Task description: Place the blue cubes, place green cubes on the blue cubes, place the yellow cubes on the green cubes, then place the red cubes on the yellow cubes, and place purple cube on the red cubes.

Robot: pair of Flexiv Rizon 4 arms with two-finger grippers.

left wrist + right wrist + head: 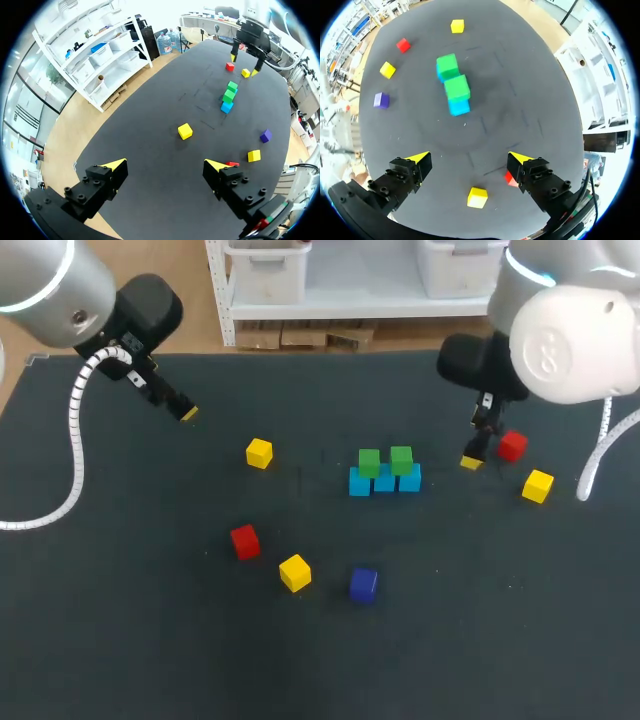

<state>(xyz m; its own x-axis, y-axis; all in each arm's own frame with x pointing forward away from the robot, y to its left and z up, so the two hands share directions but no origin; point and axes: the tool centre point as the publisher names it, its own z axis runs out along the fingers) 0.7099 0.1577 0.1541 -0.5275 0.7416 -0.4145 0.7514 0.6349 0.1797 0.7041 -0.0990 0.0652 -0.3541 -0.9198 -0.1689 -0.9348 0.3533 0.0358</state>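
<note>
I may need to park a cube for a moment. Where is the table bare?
Bare: the whole near strip in front of the purple cube, and the left side beyond the left red cube. Crowded: right of the blue-and-green stack, where the right red cube and right yellow cube sit by the right jaws.

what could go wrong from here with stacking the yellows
1. The open right pincer hangs with the near red cube right by one finger. Going for the near yellow cube could knock or catch the red one instead.
2. The green cubes rest on a low row of blue cubes. A yellow set down off-centre or pressed hard could shift them.
</note>
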